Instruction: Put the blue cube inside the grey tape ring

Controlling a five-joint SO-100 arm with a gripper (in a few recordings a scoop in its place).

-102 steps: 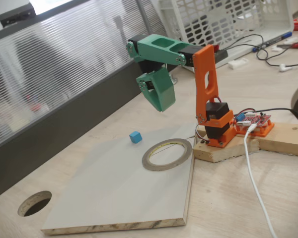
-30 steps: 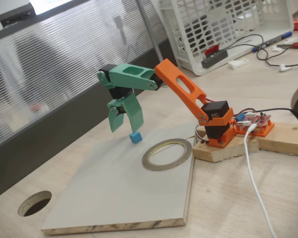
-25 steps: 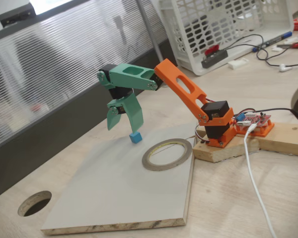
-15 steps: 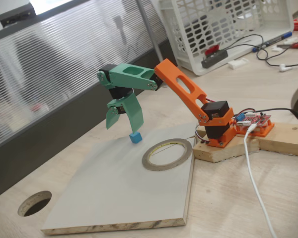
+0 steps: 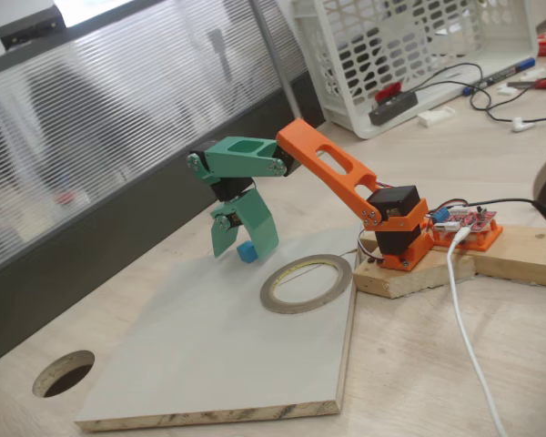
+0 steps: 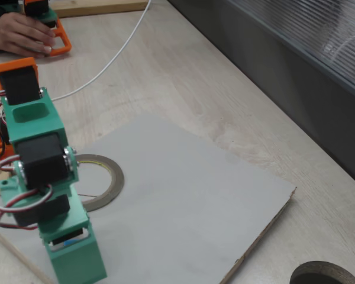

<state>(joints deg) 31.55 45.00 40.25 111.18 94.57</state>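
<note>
The blue cube [image 5: 247,252] lies on the pale board [image 5: 209,355], just left of the grey tape ring [image 5: 302,308]. My green gripper [image 5: 241,248] has come down over the cube and stands open, its thin finger to the cube's left and its broad jaw to the right. I cannot tell whether either jaw touches the cube. The ring lies flat and has nothing in its hollow centre. In the other fixed view the arm's green wrist block [image 6: 74,257] hides the cube, and part of the tape ring [image 6: 115,177] shows behind it on the board [image 6: 195,201].
A round dark hole [image 5: 64,373] [image 6: 325,275] opens in the tabletop beyond the board's corner. The arm's orange base sits on a wooden block [image 5: 419,273] with a white cable [image 5: 464,319]. A white basket [image 5: 409,45] stands at the back, and a dark partition runs behind the board.
The gripper has moved sideways and down to the cube, with its jaws now on either side of it. The cube and the ring have not moved.
</note>
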